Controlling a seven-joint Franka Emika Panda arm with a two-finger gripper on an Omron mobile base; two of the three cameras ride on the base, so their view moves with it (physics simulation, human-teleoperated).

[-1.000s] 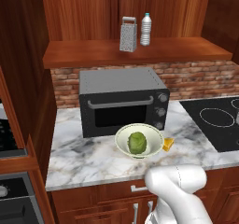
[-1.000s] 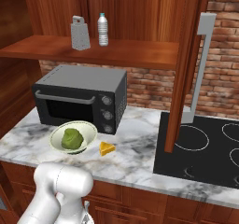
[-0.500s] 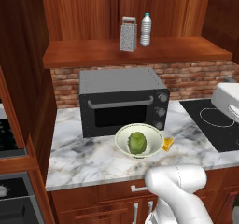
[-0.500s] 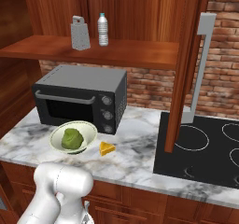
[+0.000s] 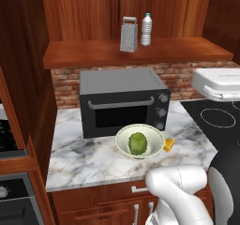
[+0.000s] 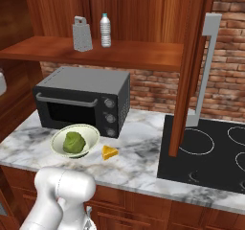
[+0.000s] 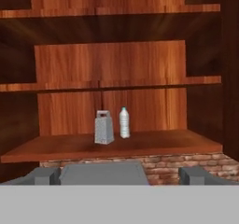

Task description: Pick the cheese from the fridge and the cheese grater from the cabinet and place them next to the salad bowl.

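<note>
Grey cheese grater (image 7: 103, 127) stands far beyond the spread fingers (image 7: 44, 175).

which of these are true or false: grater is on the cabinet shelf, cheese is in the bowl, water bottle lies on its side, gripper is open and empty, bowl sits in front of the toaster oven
1. The cheese grater stands on the cabinet shelf. True.
2. The cheese lies in the salad bowl. False: it lies on the counter beside the bowl.
3. The water bottle lies on its side. False: it stands upright next to the grater.
4. The gripper is open and empty. True.
5. The salad bowl sits in front of the toaster oven. True.
</note>
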